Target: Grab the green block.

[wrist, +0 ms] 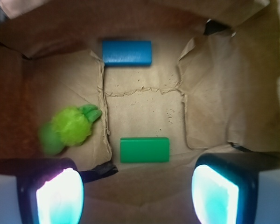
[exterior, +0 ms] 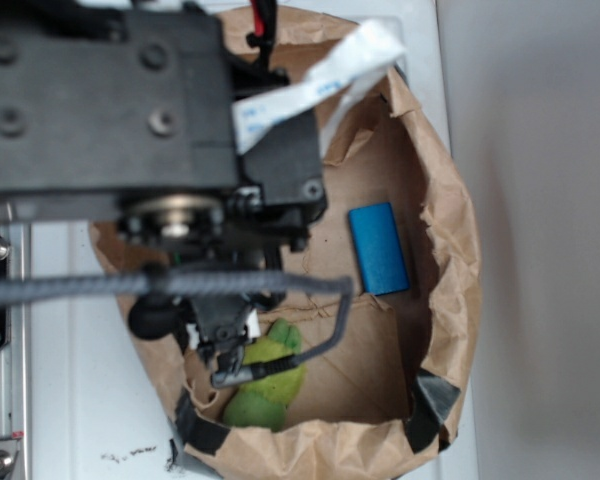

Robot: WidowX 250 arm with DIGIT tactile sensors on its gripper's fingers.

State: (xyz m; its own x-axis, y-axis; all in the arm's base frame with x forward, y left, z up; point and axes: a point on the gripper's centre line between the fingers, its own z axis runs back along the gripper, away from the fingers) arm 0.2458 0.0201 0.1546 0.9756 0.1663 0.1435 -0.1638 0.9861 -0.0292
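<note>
Pincer [wrist: 137,196] jaws apart above the green block [wrist: 144,150], low centre; drifting left, it could snag the plush [wrist: 70,127] or the bag [wrist: 224,107] wall

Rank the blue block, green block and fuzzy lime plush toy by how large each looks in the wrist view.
1. Fuzzy lime plush toy: covers the most area.
2. Green block and blue block: these look about the same size, so I won't rank one above the other.
</note>
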